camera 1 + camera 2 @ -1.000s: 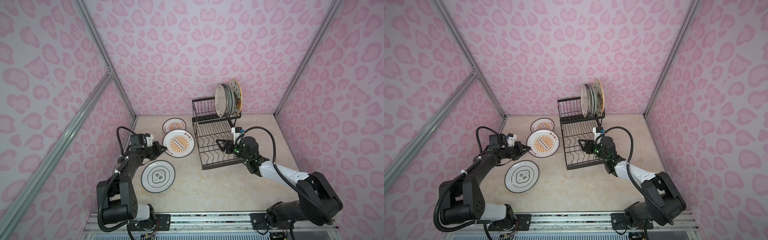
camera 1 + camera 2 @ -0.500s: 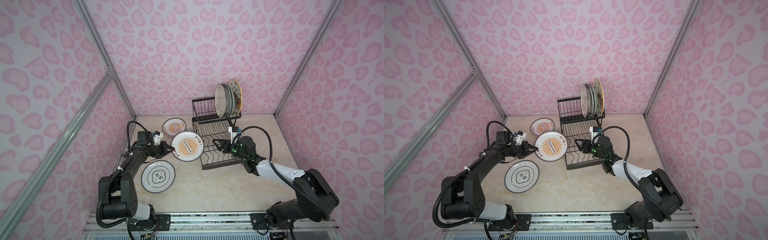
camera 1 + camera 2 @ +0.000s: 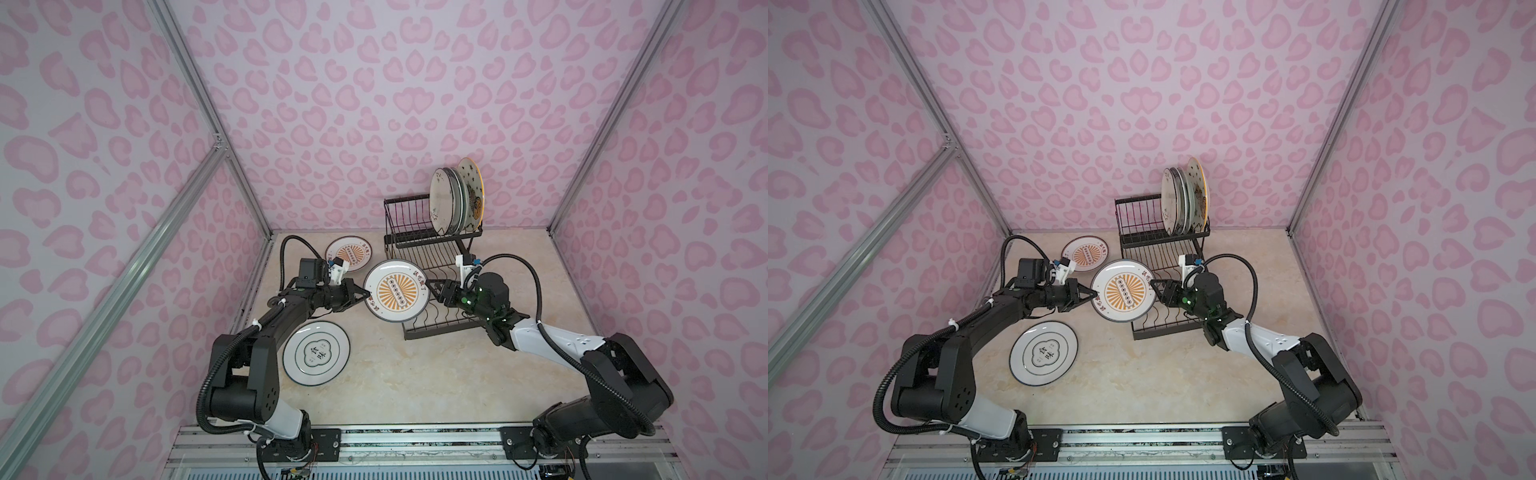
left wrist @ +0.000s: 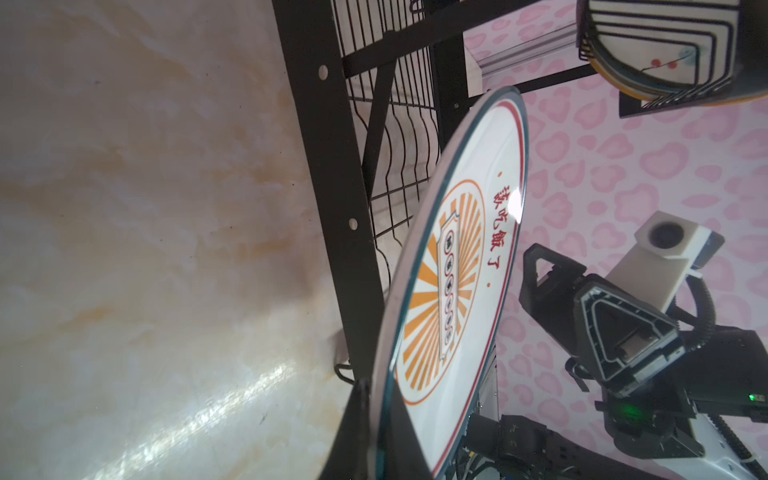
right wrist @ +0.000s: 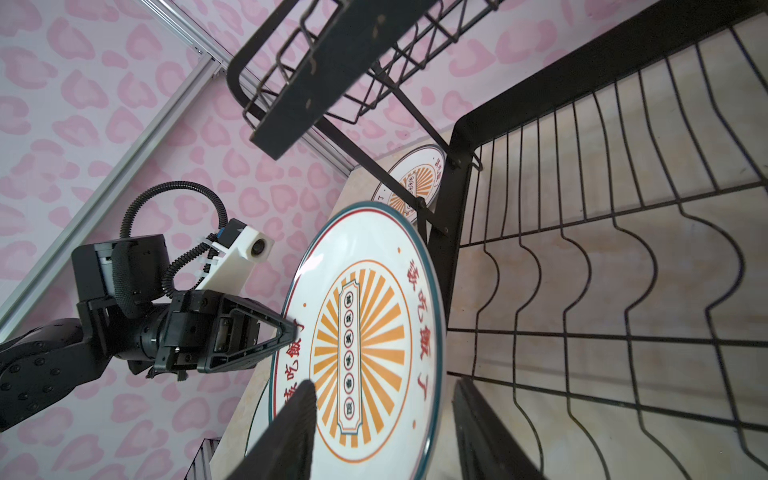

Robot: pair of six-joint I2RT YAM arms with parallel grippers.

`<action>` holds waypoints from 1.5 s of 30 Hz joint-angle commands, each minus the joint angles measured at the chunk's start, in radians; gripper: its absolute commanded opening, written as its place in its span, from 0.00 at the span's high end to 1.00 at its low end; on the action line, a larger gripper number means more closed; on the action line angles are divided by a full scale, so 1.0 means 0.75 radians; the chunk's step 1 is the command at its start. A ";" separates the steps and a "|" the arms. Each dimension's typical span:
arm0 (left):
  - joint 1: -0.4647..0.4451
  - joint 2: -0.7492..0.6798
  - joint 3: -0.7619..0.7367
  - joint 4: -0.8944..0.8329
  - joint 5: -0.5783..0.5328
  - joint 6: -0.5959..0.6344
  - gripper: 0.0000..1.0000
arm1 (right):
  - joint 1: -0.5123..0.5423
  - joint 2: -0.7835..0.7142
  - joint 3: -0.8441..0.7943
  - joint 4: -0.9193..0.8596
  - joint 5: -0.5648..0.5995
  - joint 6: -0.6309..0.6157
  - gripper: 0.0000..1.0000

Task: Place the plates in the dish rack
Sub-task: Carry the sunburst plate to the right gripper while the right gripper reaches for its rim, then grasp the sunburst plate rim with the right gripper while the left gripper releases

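An orange-sunburst plate [image 3: 397, 291] [image 3: 1123, 291] hangs tilted in the air beside the dish rack [image 3: 432, 249] and its lower tray. My left gripper [image 3: 368, 296] [image 4: 376, 436] is shut on the plate's left rim. My right gripper [image 3: 430, 286] [image 5: 384, 384] is open, with one finger on each side of the opposite rim and gaps showing. A second sunburst plate [image 3: 348, 253] and a green-ringed emblem plate [image 3: 316, 352] lie flat on the table. Several plates [image 3: 455, 199] stand upright at the right end of the rack's raised basket.
The rack's lower tray [image 5: 582, 249] with wavy dividers holds nothing and lies just behind the held plate. The pink-patterned left wall [image 3: 124, 249] stands close to the left arm. Marble tabletop [image 3: 415, 374] stretches in front of the rack.
My left gripper has carried the sunburst plate up and to the right, toward the rack. The right gripper has stayed almost still as the plate's rim came to it, and its jaws have narrowed.
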 commanded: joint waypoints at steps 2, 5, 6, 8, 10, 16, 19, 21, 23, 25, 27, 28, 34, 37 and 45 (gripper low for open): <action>-0.032 0.017 -0.010 0.243 0.006 -0.114 0.96 | 0.002 -0.011 0.009 -0.066 0.044 -0.014 0.53; -0.047 0.029 -0.001 0.271 0.012 -0.133 0.96 | -0.001 -0.015 0.012 -0.096 0.043 -0.024 0.55; -0.049 0.031 0.001 0.277 0.011 -0.135 0.96 | -0.001 -0.015 0.013 -0.105 0.044 -0.025 0.55; -0.053 0.035 0.005 0.280 0.014 -0.138 0.96 | 0.000 -0.017 0.011 -0.110 0.051 -0.026 0.55; -0.058 0.029 0.009 0.277 0.012 -0.139 0.96 | 0.000 -0.017 0.008 -0.112 0.052 -0.024 0.56; -0.073 0.016 0.019 0.261 0.024 -0.133 0.96 | 0.000 -0.009 0.012 -0.105 0.048 -0.018 0.60; -0.082 0.009 0.029 0.240 0.013 -0.119 0.96 | -0.001 0.003 0.013 -0.095 0.046 -0.005 0.63; -0.082 0.008 0.035 0.238 0.014 -0.120 0.97 | -0.001 0.006 0.013 -0.088 0.040 0.002 0.64; -0.087 0.008 0.039 0.237 0.015 -0.118 0.96 | -0.002 0.007 0.014 -0.087 0.035 0.004 0.67; -0.090 0.004 0.040 0.236 0.015 -0.116 0.97 | -0.001 0.007 0.017 -0.086 0.032 0.006 0.69; -0.091 0.006 0.040 0.235 0.014 -0.113 0.96 | 0.000 0.007 0.017 -0.086 0.030 0.006 0.70; -0.092 0.007 0.040 0.233 0.015 -0.109 0.97 | -0.001 0.008 0.018 -0.086 0.028 0.008 0.70; -0.108 0.006 0.039 0.214 0.010 -0.069 0.97 | 0.000 0.015 0.024 -0.078 0.009 0.016 0.73; -0.120 0.002 0.041 0.212 -0.001 -0.054 0.97 | 0.000 0.023 0.028 -0.074 -0.003 0.021 0.74; -0.139 -0.002 0.070 0.165 -0.013 -0.017 0.97 | -0.001 0.041 0.033 -0.055 -0.023 0.039 0.78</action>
